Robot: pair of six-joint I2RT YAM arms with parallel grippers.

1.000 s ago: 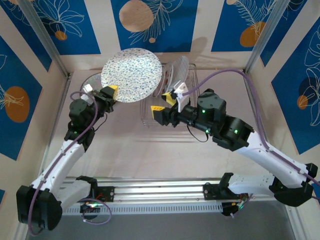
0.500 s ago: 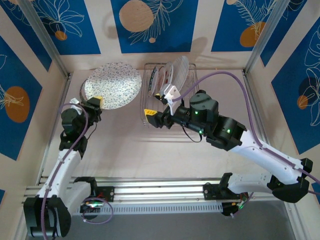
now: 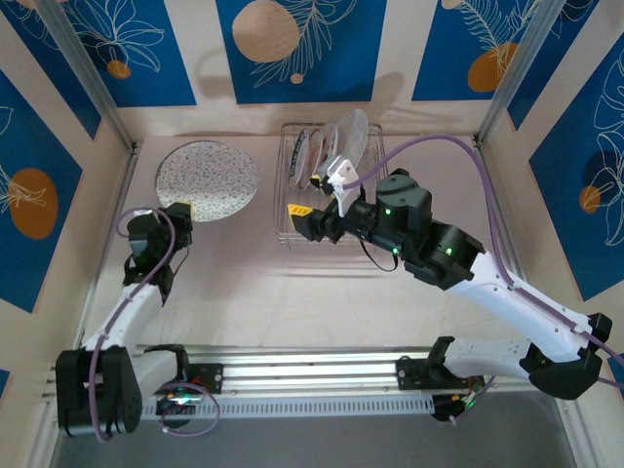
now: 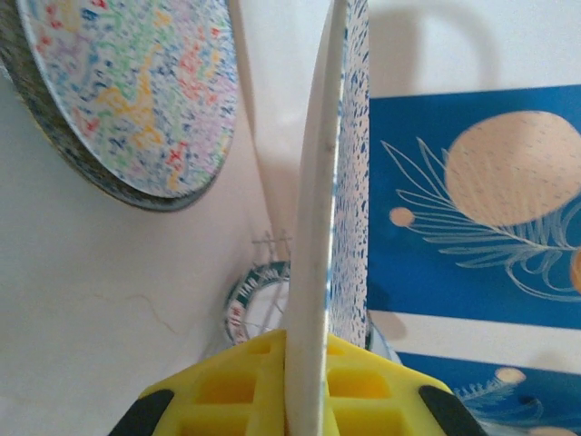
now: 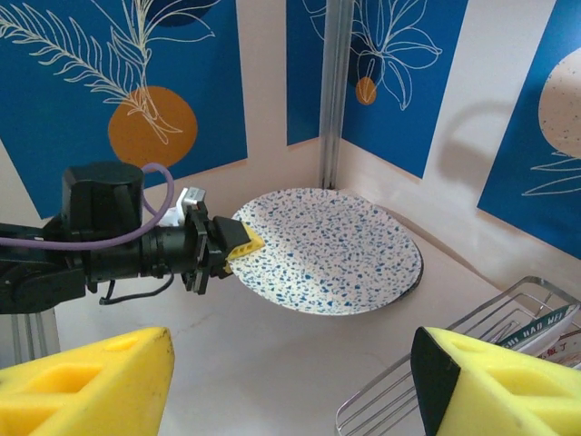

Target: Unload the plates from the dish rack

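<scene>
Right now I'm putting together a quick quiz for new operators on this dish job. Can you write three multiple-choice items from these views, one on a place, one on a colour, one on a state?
1. Where is the speckled plate relative to the dish rack?
A. To its left
B. Standing in it
C. To its right

2. What colour are the pads of the right end effector?
A. Red
B. Yellow
C. Green

3. What is the left end effector doing?
A. Open over the table
B. Shut on a rack wire
C. Shut on the speckled plate's rim

Answers:
1 A, the top view shows the plate left of the rack.
2 B, the right wrist view shows yellow pads.
3 C, the left wrist view shows the rim clamped between its pads.
</scene>
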